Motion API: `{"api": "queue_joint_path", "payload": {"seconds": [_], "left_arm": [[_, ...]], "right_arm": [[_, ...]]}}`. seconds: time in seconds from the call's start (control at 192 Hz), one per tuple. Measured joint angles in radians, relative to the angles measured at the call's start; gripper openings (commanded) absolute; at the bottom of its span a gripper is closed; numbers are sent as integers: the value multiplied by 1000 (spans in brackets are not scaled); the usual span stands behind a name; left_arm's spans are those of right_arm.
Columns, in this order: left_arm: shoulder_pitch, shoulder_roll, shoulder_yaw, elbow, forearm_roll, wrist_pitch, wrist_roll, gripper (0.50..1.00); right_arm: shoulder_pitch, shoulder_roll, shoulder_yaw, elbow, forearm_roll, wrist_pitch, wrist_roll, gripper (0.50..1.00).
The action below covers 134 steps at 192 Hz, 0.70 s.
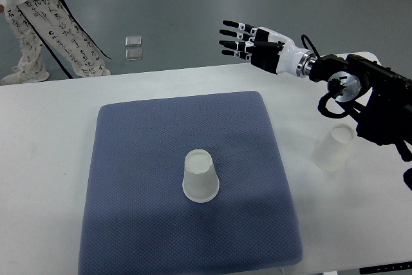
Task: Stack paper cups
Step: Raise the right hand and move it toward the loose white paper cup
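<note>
Top view. Stacking not begun, judging from layout: two cups well apart, neither nested in or on the other.

White paper cup on the mat (201, 176): upside down, mouth against cloth, tapered wall, flat base up; near middle of mat, slightly toward near edge. Second white paper cup on the bare counter (334, 148): also inverted, seemingly tilted a little, right of mat and partly under the black arm; thin matte paper, probably light and easy to crush or tip.

Blue-grey quilted fabric mat (141, 159): square, rounded corners, fine dimpled weave, soft-looking. White smooth counter (45, 140): matte, hard.

Right black-and-white robot hand (254, 44): raised over far counter edge, beyond mat's far right corner; fingers (230, 32) stretched straight and spread, holding nothing. Left arm not visible.

Remaining, by estimate: grasp one cup, carry to the other, seat over it.

Background: grey floor; a person's patterned trouser legs (55, 30) at far left; two small clear squares on the floor (133, 47), nature unclear.
</note>
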Motion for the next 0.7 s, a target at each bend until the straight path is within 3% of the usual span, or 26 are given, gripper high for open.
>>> {"api": "queue_joint_path", "payload": {"seconds": [0.697], "left_arm": [[-3, 0, 0, -2, 0, 0, -1, 1000]], "right_arm": [[-7, -12, 19, -2, 11, 1, 5, 924]]}}
